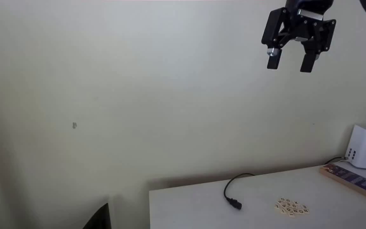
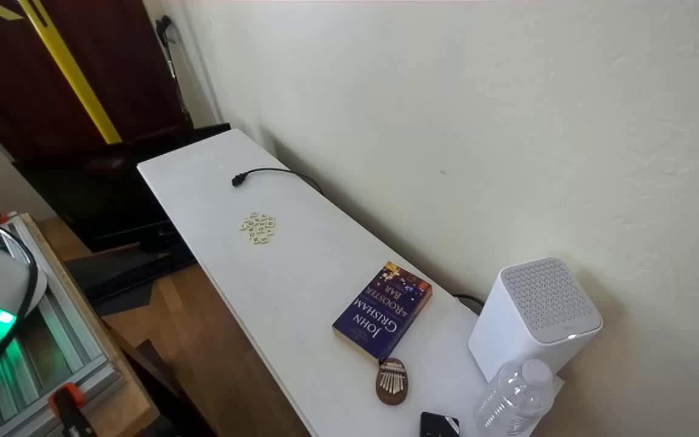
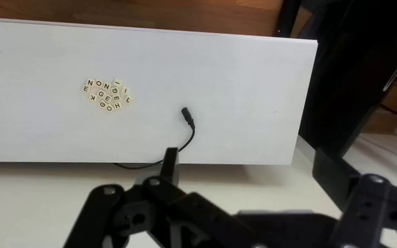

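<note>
High above the black cable (image 3: 191, 122) (far end hidden), the gripper (image 1: 291, 66) gapes wide, empty.

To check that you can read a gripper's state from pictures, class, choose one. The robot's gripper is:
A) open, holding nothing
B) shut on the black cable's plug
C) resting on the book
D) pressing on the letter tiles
A: in an exterior view the gripper is raised, its fingers apart with only wall showing between them, while the plug and letter tiles lie on the white table.
</note>
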{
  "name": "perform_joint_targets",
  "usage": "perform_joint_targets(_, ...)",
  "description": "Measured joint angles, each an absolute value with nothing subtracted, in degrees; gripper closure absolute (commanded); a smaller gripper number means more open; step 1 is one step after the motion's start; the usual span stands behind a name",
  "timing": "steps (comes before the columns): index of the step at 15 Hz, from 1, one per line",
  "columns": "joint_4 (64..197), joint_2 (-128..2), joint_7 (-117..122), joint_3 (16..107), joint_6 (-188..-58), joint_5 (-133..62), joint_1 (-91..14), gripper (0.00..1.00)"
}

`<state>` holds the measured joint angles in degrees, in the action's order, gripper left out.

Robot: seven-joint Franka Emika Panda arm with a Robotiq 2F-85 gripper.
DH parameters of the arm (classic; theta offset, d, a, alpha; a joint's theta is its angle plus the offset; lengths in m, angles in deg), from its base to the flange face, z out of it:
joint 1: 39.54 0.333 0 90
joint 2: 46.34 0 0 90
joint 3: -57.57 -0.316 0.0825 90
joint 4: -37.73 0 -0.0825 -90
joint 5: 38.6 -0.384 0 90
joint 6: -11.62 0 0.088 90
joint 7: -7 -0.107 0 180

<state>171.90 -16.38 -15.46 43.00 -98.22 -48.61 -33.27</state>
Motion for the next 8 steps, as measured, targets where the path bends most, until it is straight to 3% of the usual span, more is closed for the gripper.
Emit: perform_joint_targets(8, 172.66, -16.41, -16.19, 43.32, -98.22, -48.02, -33.88, 0.00)
